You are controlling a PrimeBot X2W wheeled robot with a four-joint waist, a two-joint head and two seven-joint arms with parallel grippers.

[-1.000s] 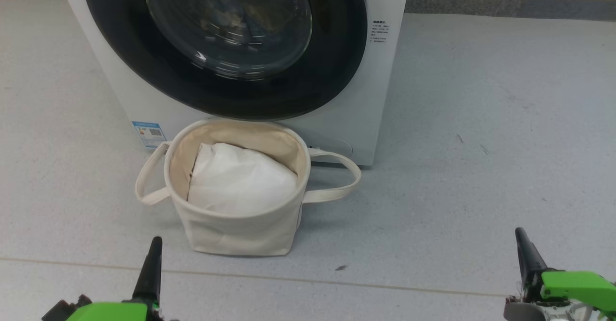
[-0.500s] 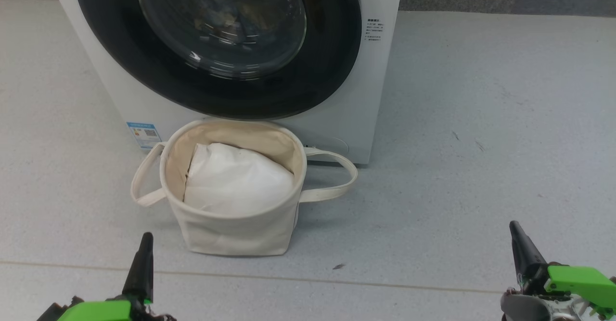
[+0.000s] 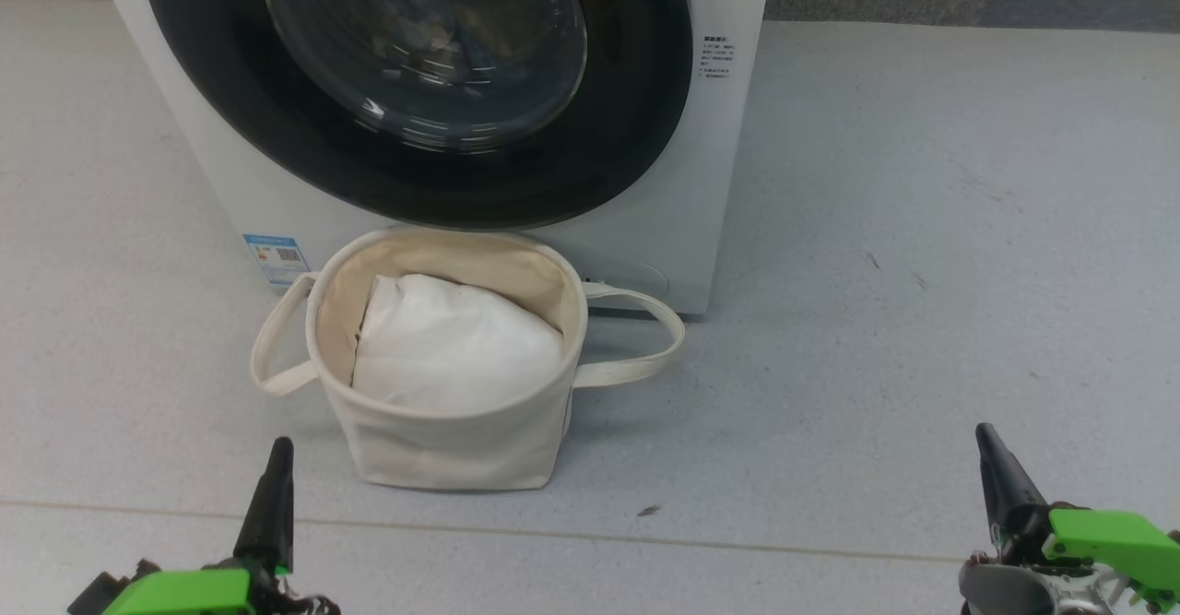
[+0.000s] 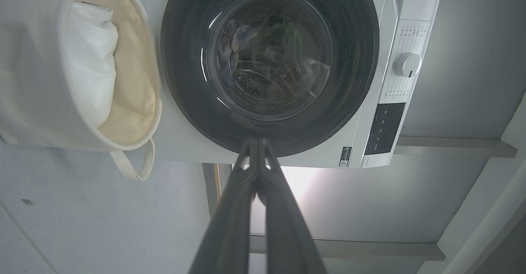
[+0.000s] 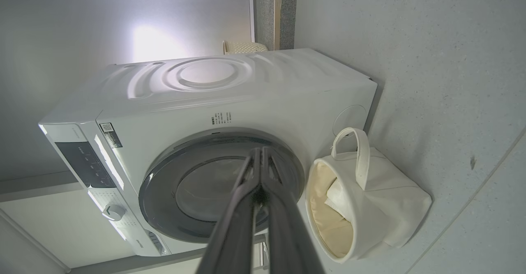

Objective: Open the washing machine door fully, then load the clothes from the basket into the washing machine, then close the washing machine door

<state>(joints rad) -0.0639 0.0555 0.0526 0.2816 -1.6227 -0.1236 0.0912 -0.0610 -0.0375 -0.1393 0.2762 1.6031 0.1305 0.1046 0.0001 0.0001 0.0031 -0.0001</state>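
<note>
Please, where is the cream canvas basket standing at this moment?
In the head view, the round cream-white canvas basket stands on the grey floor, left of centre, in front of the white washing machine, below its closed round black-rimmed door.

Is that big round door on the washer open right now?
No, in the head view the washing machine door lies shut, flush against the white front of the washing machine.

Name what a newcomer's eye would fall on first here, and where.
The big, shut washing machine door, glossy black around glass, dominates the top of the head view. Before it on the floor stands the cream basket holding a white bundle. The left gripper and right gripper, shut, flank the bottom.
</note>
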